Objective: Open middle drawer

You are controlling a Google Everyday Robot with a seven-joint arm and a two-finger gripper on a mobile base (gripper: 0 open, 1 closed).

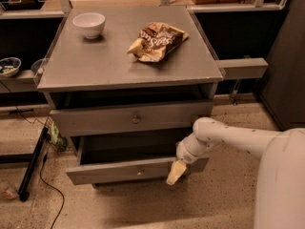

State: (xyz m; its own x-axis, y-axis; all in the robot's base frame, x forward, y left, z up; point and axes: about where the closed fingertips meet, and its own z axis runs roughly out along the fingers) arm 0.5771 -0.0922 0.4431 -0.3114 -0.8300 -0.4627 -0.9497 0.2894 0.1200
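The middle drawer (pixel 109 173) is a long flat grey front with a small round knob (pixel 139 171). It stands pulled out from the cabinet, its dark inside showing behind the front. My gripper (pixel 174 173) hangs at the end of the white arm (pixel 224 137). It points down over the right part of this drawer's front, to the right of the knob. The taller top drawer front (pixel 95 120) with its own knob (pixel 136 119) sits above, pulled partly out. The lowest front is hidden under the pulled-out drawer.
On the grey cabinet top (pixel 95 66) stand a white bowl (pixel 89 24) and a brown snack bag (pixel 157 41). A black stand leg and cable (pixel 33 166) lie on the speckled floor at left. A dark shelf with a small bowl (pixel 8 66) is at far left.
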